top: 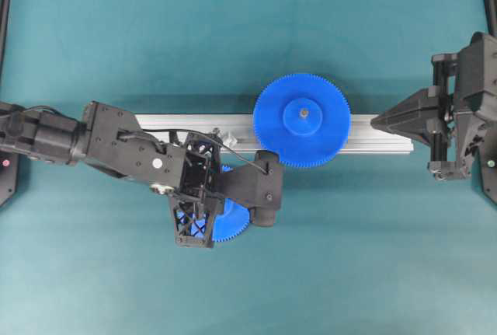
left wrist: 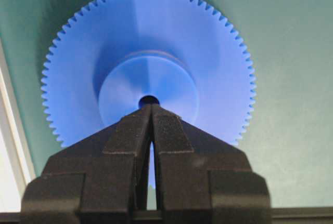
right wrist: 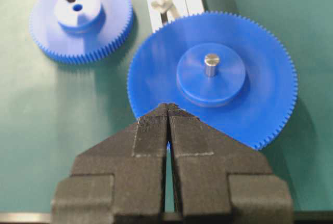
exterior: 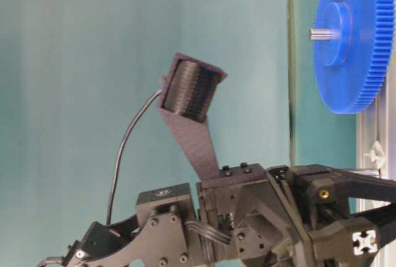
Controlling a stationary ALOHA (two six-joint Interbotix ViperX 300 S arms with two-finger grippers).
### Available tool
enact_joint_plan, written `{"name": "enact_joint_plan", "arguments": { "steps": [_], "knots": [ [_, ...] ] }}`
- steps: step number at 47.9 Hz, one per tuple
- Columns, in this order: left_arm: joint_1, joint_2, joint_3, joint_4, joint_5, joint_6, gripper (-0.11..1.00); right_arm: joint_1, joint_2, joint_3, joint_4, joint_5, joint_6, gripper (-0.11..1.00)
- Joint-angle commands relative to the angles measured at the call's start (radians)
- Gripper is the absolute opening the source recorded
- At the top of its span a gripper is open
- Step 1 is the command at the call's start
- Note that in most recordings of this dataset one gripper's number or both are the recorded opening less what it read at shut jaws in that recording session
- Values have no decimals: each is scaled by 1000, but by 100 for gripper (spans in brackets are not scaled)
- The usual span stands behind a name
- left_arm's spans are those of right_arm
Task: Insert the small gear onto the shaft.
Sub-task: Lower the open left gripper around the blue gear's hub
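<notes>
Left claw [left wrist: 151, 110] closed, tips at small gear [left wrist: 148, 70] hub hole

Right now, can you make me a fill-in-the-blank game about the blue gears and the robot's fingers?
1. The fingers of the left gripper are pressed ____, with their tips over the hub of the small gear.
2. The small gear lies flat on the ____ table.
3. The large gear sits on the silver rail with a grey ____ poking up through its hub.
4. The right gripper holds ____.

Missing words: together; green; pin; nothing
</notes>
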Motion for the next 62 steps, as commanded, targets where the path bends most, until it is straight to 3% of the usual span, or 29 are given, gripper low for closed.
{"name": "enact_joint_plan", "arguments": {
  "steps": [1,9,21,25,62],
  "knots": [
    [-5,-23,-26,3,-5,-6,0,-3,2,-8,2,-9,9,3],
    [-5,-20,-26,3,-3,-14,14,-3,2,-8,0,-9,9,3],
    [-5,-14,-25,3,-12,-44,80,-3,-2,-6,0,-9,9,3],
    [-5,-5,-20,3,-12,-58,92,-3,-3,-5,2,-9,9,3],
    [-5,20,-20,3,-18,-60,94,-3,-6,-6,2,-9,9,3]
  ]
}}
